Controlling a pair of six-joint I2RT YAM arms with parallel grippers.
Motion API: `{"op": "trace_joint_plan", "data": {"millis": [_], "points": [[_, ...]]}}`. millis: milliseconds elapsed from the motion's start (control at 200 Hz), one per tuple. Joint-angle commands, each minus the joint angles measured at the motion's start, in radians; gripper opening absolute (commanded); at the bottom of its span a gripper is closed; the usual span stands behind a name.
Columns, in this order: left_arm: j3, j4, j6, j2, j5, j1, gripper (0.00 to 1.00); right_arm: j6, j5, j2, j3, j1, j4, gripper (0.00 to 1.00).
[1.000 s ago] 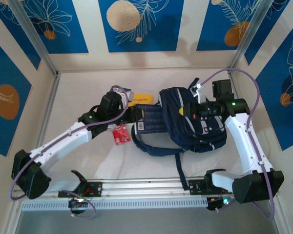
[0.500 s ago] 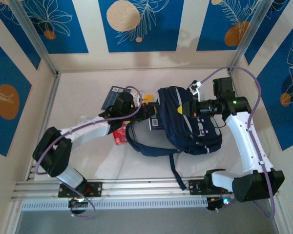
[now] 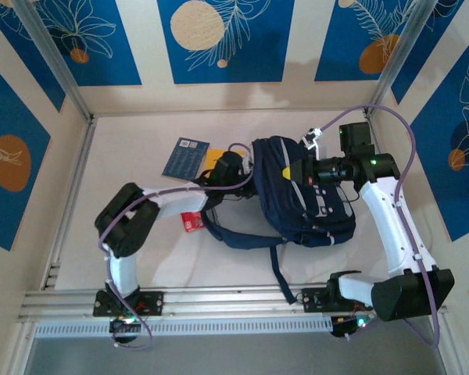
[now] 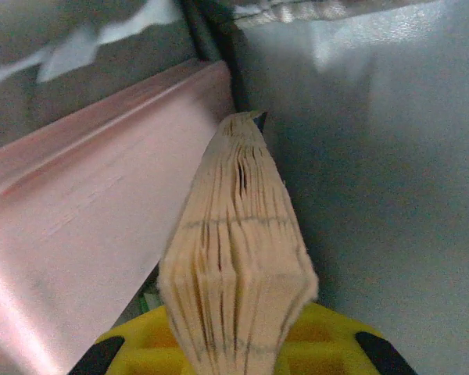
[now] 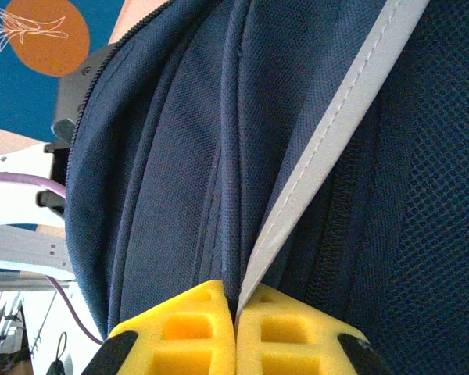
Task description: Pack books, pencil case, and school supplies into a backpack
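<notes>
At your far left, a dark navy book [image 3: 185, 158] lies flat on the surface [image 3: 125, 156]. A yellow-orange book [image 3: 212, 156] sits just beside it, partly under the left arm. Nearer you, the red packet [image 3: 190, 221] lies close to a backpack strap [image 3: 219, 232]. Your left claw [image 4: 236, 351] is at the mouth of the backpack [image 3: 305, 199], closed down on a book [image 4: 238, 258] whose page edges fan out between the yellow pads [image 4: 141, 351]. The pink panel alongside is perhaps another cover; the close view shows only part of it. The backpack lies on its side mid-surface. At its right, your right claw [image 5: 236, 328] is pinched tight on the backpack's fabric, right at the pale stripe [image 5: 328, 133].
</notes>
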Motion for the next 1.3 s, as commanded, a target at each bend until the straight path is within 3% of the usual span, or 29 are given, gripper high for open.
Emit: {"op": "trace_joint_plan", "data": {"millis": [0,85,255,380,715,990,1130,1295], "points": [[0.121,0.034,0.005,0.078,-0.023,-0.039,0.0,0.01,-0.11,-0.025,0.035,0.008,0.122,0.0],[0.222,-0.03,0.02,0.15,0.002,-0.059,0.1,0.009,-0.089,-0.026,0.034,0.001,0.119,0.0],[0.201,-0.05,0.035,0.125,0.003,-0.061,0.6,-0.01,-0.046,-0.026,0.043,-0.005,0.104,0.0],[0.117,-0.051,0.046,0.034,0.003,-0.026,0.74,-0.042,0.007,-0.031,0.056,-0.005,0.072,0.0],[-0.083,-0.14,0.13,-0.211,0.047,0.05,0.8,-0.104,0.228,-0.06,0.059,-0.004,0.005,0.0],[-0.198,-0.323,0.206,-0.429,0.019,0.119,0.81,-0.208,0.581,-0.101,0.004,0.035,-0.013,0.0],[-0.192,-0.513,0.283,-0.529,-0.042,0.142,0.81,-0.24,0.714,-0.117,-0.071,0.085,0.027,0.0],[-0.196,-0.681,0.337,-0.634,-0.142,0.163,0.81,-0.187,0.751,-0.118,-0.18,0.111,0.097,0.0]]}}
